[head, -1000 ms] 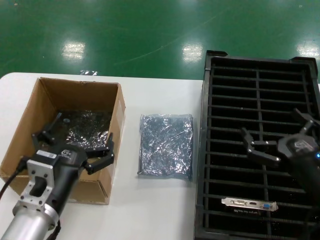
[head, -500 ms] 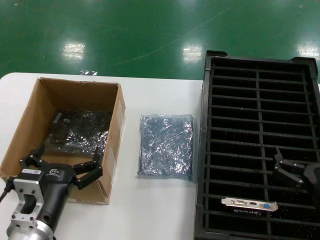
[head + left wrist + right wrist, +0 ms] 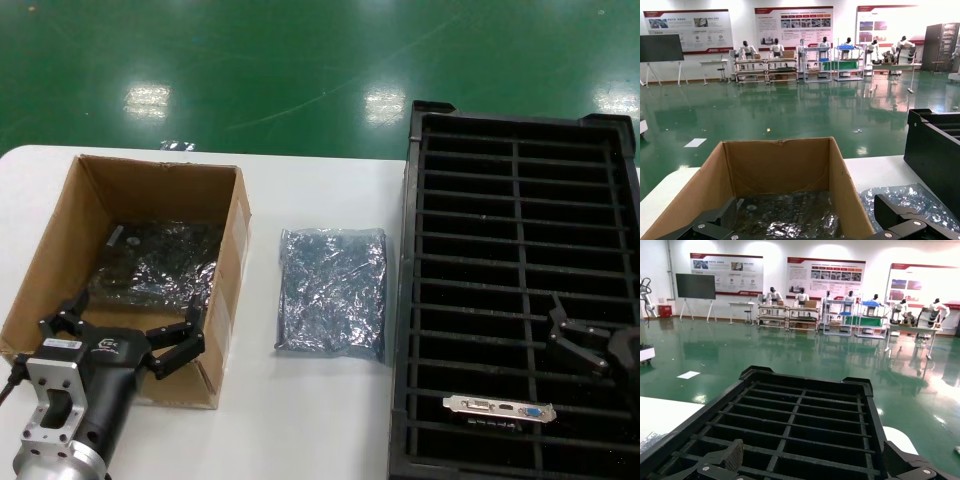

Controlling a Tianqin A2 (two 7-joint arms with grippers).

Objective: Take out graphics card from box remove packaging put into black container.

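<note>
The left hand (image 3: 118, 340), fingers spread wide and empty, hovers at the near edge of the box (image 3: 60, 260), with the next bagged graphics card (image 3: 160, 262) lying flat just beyond it.

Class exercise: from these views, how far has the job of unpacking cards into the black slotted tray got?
Done: one graphics card stands in the black container, its emptied bag on the table. In hand: nothing; the left gripper is open at the box. Left: a bagged card inside. The right gripper waits, open.
</note>
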